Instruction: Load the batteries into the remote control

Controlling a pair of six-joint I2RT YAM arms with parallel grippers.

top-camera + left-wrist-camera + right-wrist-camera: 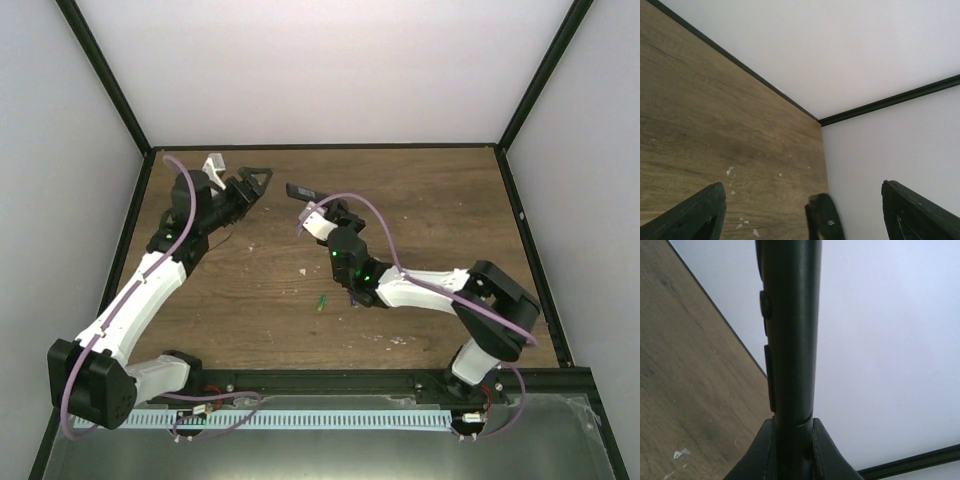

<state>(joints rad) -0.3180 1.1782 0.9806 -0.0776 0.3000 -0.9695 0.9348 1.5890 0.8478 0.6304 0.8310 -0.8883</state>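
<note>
A green battery [321, 302] lies loose on the wooden table [430, 200], nearer the arm bases than the remote control [790, 330], which my right gripper [791, 424] pinches by one end. Left of the remote, my left gripper [260, 185] hangs spread. Loading looks unstarted; I cannot find the purple battery.

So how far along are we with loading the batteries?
Early. Done: the right gripper has the remote control clamped, held clear of the table. In hand: nothing else; the left gripper is open, gripping nothing. Left: the green battery lies on the table, not inserted; the purple one I can't find in any view.
</note>
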